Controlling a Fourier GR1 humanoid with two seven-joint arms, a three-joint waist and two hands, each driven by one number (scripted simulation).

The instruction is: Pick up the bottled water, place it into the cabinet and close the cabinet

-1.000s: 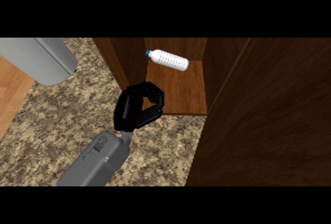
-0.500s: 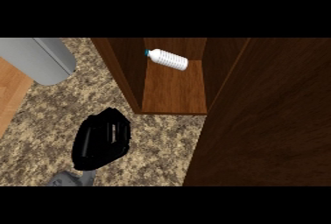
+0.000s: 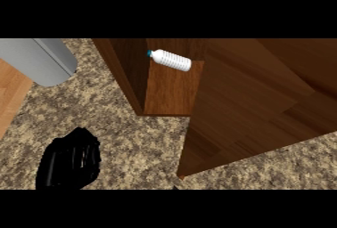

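Note:
The bottled water point(image 3: 170, 60), white with a teal cap, lies on its side deep on the brown cabinet's shelf point(image 3: 168, 91). The cabinet door point(image 3: 253, 102) stands at the right of the opening, slanting across the view, with its lower edge over the counter. My left hand point(image 3: 69, 160) is low at the left over the speckled counter. It is well clear of the cabinet, relaxed and holding nothing. My right hand just shows at the bottom edge.
A grey rounded appliance point(image 3: 39, 60) sits at the upper left. A light wooden surface point(image 3: 10, 95) runs along the left edge. The granite counter point(image 3: 132, 142) spreads between my hand and the cabinet front.
My left hand has drawn back from the cabinet's front down to the lower left. The door has swung, so counter now shows under its lower right. The bottle has stayed put.

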